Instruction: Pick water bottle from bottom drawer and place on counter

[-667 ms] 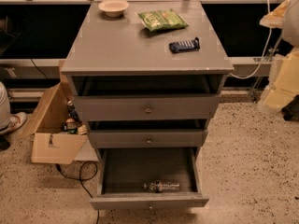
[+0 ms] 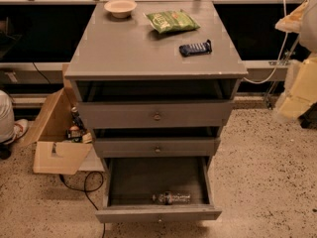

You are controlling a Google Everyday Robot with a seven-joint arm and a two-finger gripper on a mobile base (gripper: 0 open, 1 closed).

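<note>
The water bottle [image 2: 171,198] lies on its side in the open bottom drawer [image 2: 158,214], near the front wall and a little right of centre. It is clear, with a dark label band. The counter [image 2: 143,53] is the flat grey top of the cabinet. My gripper [image 2: 299,88] is part of the pale, blurred arm at the right edge of the view. It is higher than the counter, well to the right of the cabinet, and far above the bottle. It holds nothing that I can see.
On the counter stand a pale bowl [image 2: 121,7], a green chip bag [image 2: 171,21] and a dark blue packet [image 2: 195,48]. The two upper drawers are slightly open. An open cardboard box [image 2: 54,148] with small dark bottles [image 2: 75,124] sits left of the cabinet. A black cable [image 2: 84,187] lies on the floor.
</note>
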